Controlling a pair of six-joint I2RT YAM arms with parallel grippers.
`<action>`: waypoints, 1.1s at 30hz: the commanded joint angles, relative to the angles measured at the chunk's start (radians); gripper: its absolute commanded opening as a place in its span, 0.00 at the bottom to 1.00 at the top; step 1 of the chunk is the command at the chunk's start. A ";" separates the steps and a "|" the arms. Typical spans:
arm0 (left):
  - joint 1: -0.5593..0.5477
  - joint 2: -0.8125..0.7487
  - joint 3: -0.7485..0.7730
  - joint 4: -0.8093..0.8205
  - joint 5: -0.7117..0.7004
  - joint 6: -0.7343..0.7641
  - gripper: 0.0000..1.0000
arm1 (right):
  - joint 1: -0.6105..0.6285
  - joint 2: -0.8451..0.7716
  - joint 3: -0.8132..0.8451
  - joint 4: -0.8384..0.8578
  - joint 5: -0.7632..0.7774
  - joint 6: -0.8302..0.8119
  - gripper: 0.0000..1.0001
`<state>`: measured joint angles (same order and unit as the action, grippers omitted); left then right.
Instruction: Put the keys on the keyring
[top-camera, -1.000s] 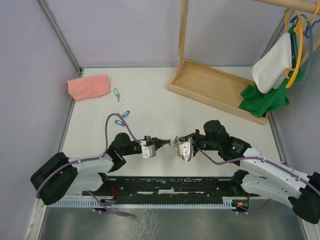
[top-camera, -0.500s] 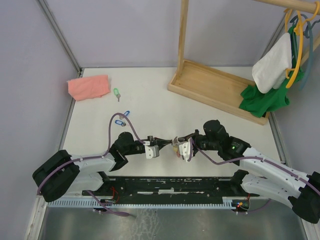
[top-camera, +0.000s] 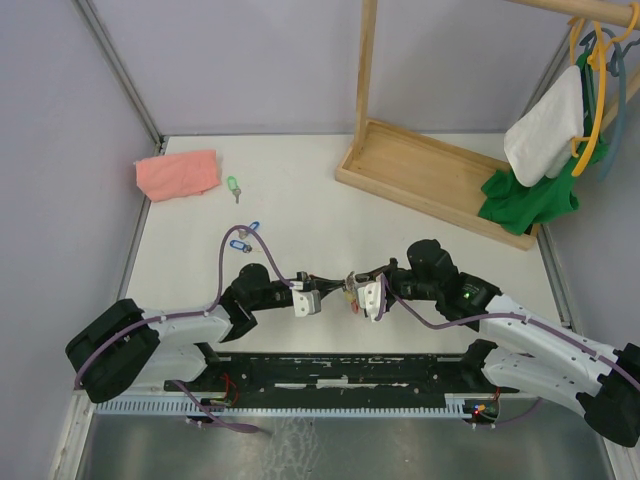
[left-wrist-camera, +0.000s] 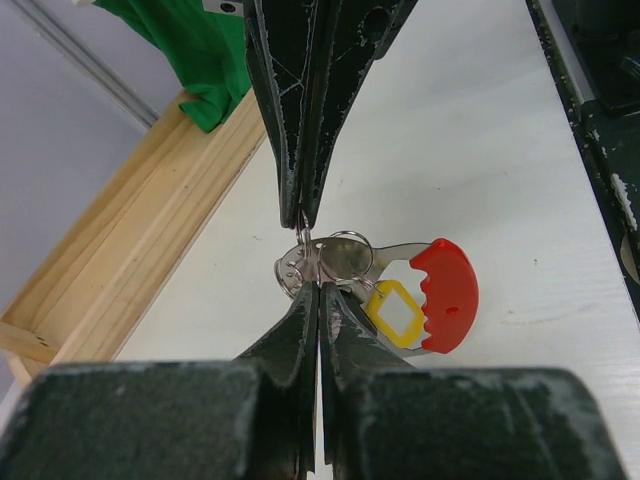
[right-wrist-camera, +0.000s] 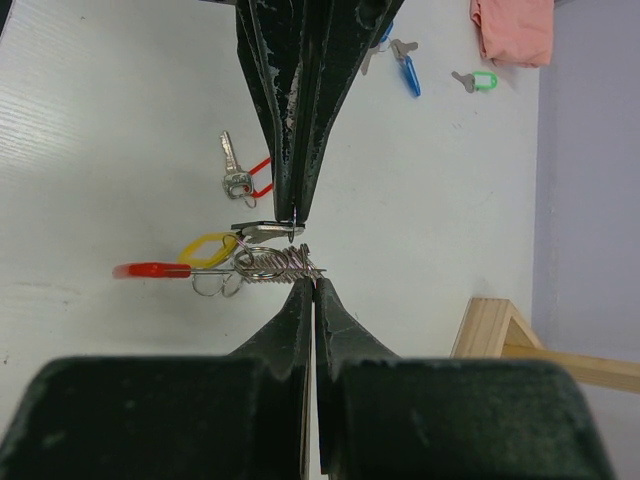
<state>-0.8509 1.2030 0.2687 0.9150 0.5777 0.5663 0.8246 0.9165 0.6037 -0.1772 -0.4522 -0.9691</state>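
Pressed together, both pairs met low in the overhead frame's centre. My left fingers (left-wrist-camera: 290, 340) pinched the yellow-tagged key (left-wrist-camera: 375, 305), and my right fingers (right-wrist-camera: 285, 330) pinched the keyring (left-wrist-camera: 447, 295) by its coil, over the desk (top-camera: 300, 200). I judged the coil springy and the keys light and slippery, best gripped by their flat heads. Farther up lay the red-tagged key (right-wrist-camera: 240, 180), then the blue key (right-wrist-camera: 408, 72) and the green key (right-wrist-camera: 478, 80).
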 joint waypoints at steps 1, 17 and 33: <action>-0.006 -0.005 0.034 0.035 -0.022 0.041 0.03 | 0.004 -0.008 0.040 0.051 -0.023 0.013 0.01; -0.008 -0.015 0.031 0.051 -0.016 0.029 0.03 | 0.003 0.002 0.048 0.034 -0.027 0.018 0.01; -0.010 -0.015 0.035 0.060 -0.008 0.020 0.03 | 0.003 0.004 0.050 0.035 -0.026 0.025 0.01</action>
<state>-0.8547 1.2026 0.2687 0.9154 0.5694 0.5663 0.8246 0.9249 0.6037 -0.1822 -0.4599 -0.9607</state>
